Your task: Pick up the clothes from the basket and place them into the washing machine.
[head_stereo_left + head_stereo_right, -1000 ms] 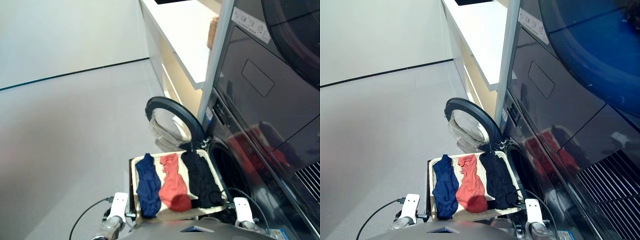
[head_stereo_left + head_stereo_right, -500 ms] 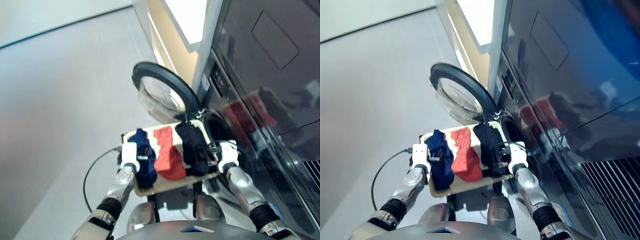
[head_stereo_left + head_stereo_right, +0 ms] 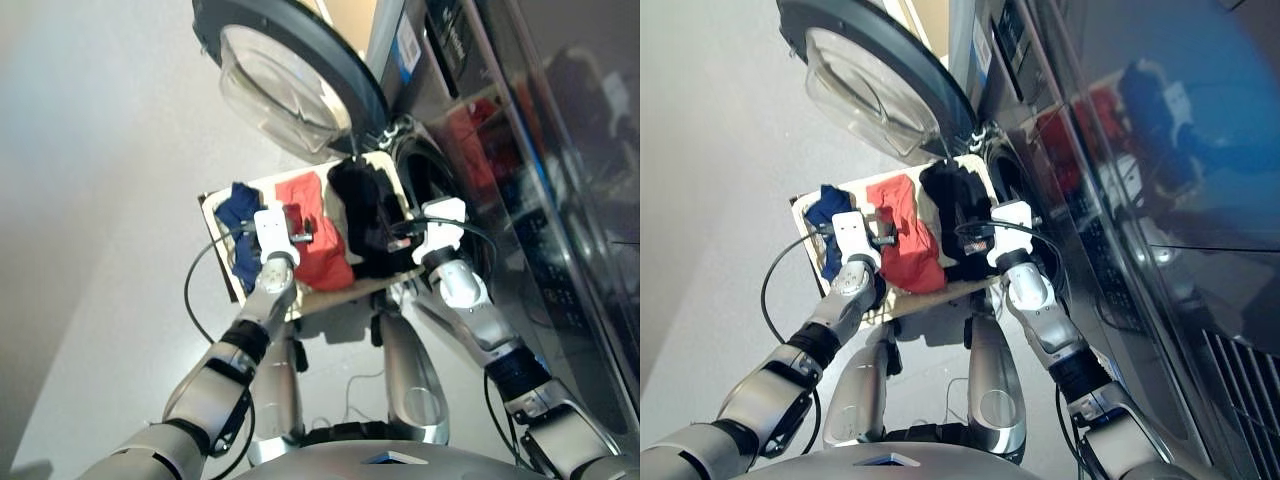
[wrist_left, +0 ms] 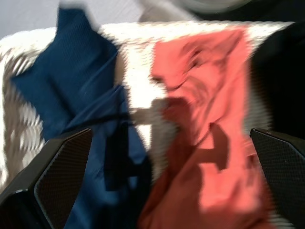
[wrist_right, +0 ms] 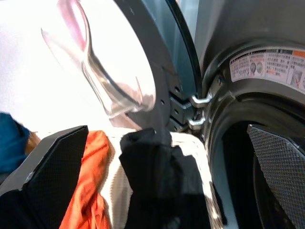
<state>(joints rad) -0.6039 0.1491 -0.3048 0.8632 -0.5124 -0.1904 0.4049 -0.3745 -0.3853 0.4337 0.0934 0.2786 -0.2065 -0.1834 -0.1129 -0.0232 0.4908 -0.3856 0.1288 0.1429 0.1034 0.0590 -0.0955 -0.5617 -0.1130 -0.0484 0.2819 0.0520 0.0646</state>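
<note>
Since all three clothes are laid side by side in the basket [image 3: 212, 200], each hand gets its own easy pick without crossing over. The left hand [image 3: 300, 232] hangs right over the seam between the navy garment [image 3: 240, 215] and the red-orange garment [image 3: 315, 225], fingers spread wide in the wrist view and nothing between them, so my guess is it's lining up for one of those two. The right hand [image 3: 400, 232] sits over the black garment [image 3: 362, 215], also spread and empty, and just past it is the washing machine [image 3: 440, 110] with its drum mouth [image 5: 243, 143] right beside the basket's far corner. The round door [image 3: 285, 75] is swung fully open beyond both hands, so the path from black garment to drum is short, which is probably why the basket is parked tight against the machine front. Nothing's in the drum yet as far as I can see, so the task looks barely started. Compared with a second ago the difference is big: back then only the wrists peeked in at the picture's bottom edge, well short of the clothes, and now both arms are stretched out over the basket. The view has also tipped down a lot. The clothes themselves look like they're in the same order and spots.
</note>
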